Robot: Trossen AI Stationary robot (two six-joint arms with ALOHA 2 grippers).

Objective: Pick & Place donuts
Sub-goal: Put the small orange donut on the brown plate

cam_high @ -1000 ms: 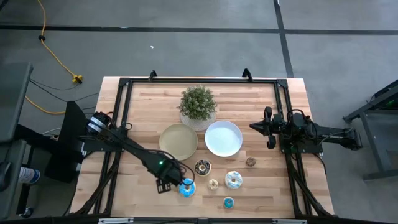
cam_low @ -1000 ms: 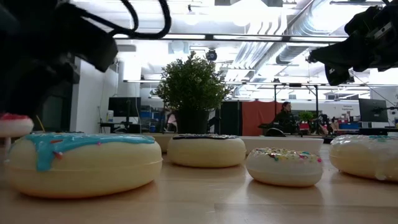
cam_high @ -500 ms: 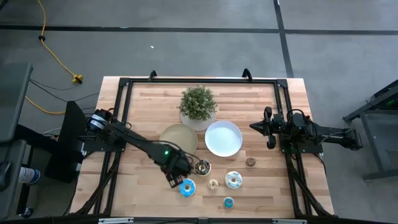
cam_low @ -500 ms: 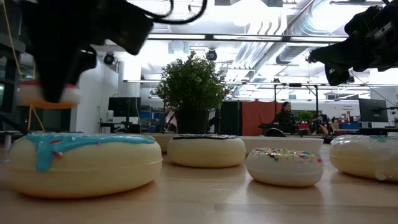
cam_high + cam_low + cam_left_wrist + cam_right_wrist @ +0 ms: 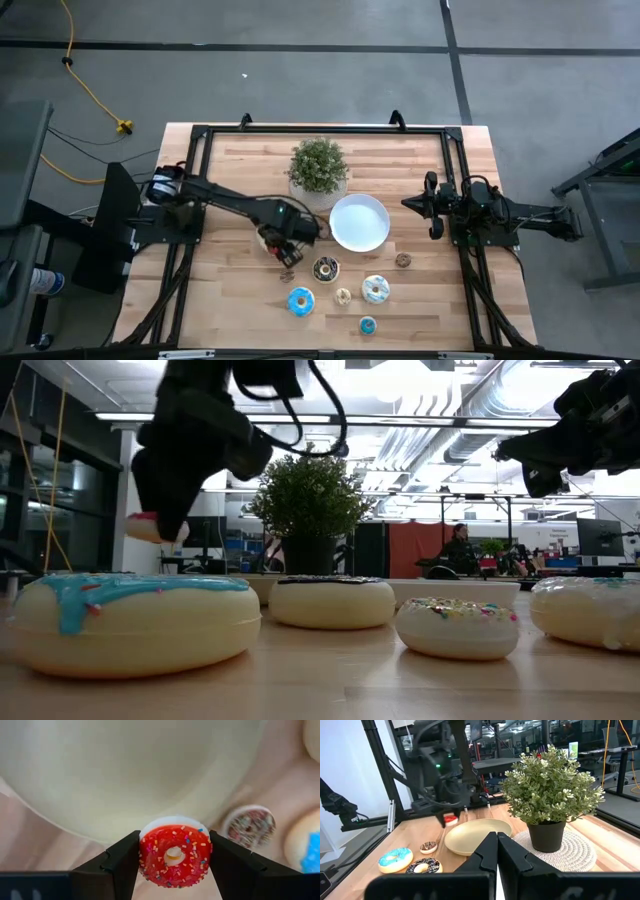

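Observation:
My left gripper (image 5: 174, 857) is shut on a small red-iced donut (image 5: 174, 854) with sprinkles and hangs over the near rim of the round tan plate (image 5: 125, 770); the low view shows the donut (image 5: 150, 528) high above the table. On the wood near the plates lie a small brown sprinkled donut (image 5: 250, 826), a big blue-iced donut (image 5: 300, 300), a chocolate one (image 5: 326, 268), a small tan one (image 5: 343, 296), a white one with blue icing (image 5: 376, 289), a small brown one (image 5: 403, 260) and a small blue one (image 5: 367, 325). My right gripper (image 5: 496, 851) is shut and waits at the table's right side. My left gripper pinches the red donut between its two fingers (image 5: 122, 862), which press on opposite sides of its outer rim (image 5: 142, 852). The fingers come from above, pointing down. The donut is lifted clear, its iced face up toward the wrist camera.
A round white plate (image 5: 360, 222) sits right of the tan plate. A potted plant (image 5: 318, 167) on a round woven mat stands at the far side behind both plates. A black frame (image 5: 200, 135) runs along the table's edges. Bare wood lies left of the donuts.
My left gripper, shut on the red donut, has risen from beside the big blue donut and moved toward the far edge, stopping over the tan plate's near rim. The donut was already off the table and has gone a little higher. The small brown sprinkled donut now shows.

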